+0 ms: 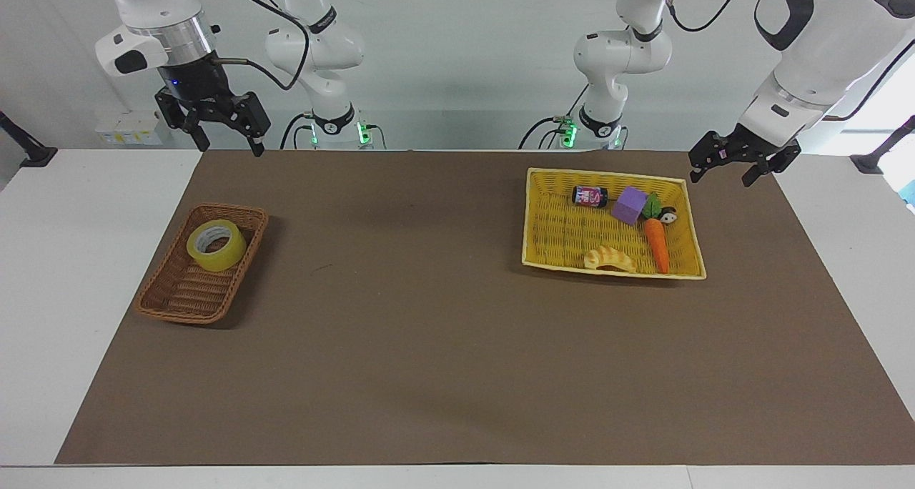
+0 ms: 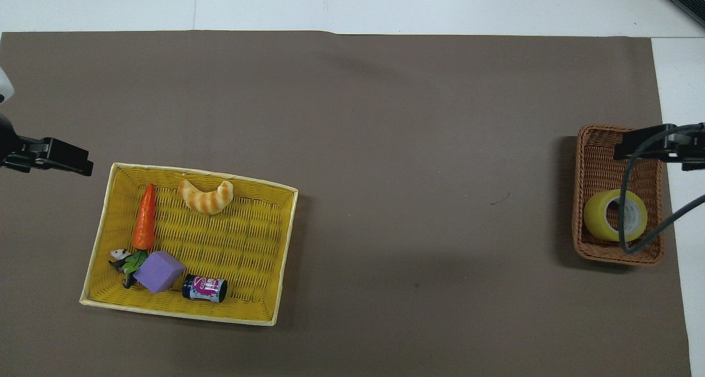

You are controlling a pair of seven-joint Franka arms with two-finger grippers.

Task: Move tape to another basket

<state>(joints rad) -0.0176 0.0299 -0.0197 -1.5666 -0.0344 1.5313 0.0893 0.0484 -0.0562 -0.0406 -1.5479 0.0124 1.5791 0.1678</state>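
A: Item one, right end effector?

B: It is hanging high in the air at about twelve o'clock from the basket in the facing view. Its fingers are standing wide apart and holding nothing. The left end effector is waiting near the yellow tray basket, also spread and empty.

A: Item two, tape?

B: It is sitting inside the basket at the end nearer the robots, around four o'clock on the tabletop in the overhead view. It is lying flat on the wicker floor with its core upright.

A: How is it handling?

B: I am judging it light and stiff, with a slick film face and a firm cardboard core. I am recommending one finger down the core and one outside the wall of the roll, since its full width is looking broad for the span.

A: What are the views differing on?

B: The overhead view is drawing the arm's cable across the tape and laying the end effector over the basket's twelve o'clock end. The facing view is showing it well above, touching nothing.
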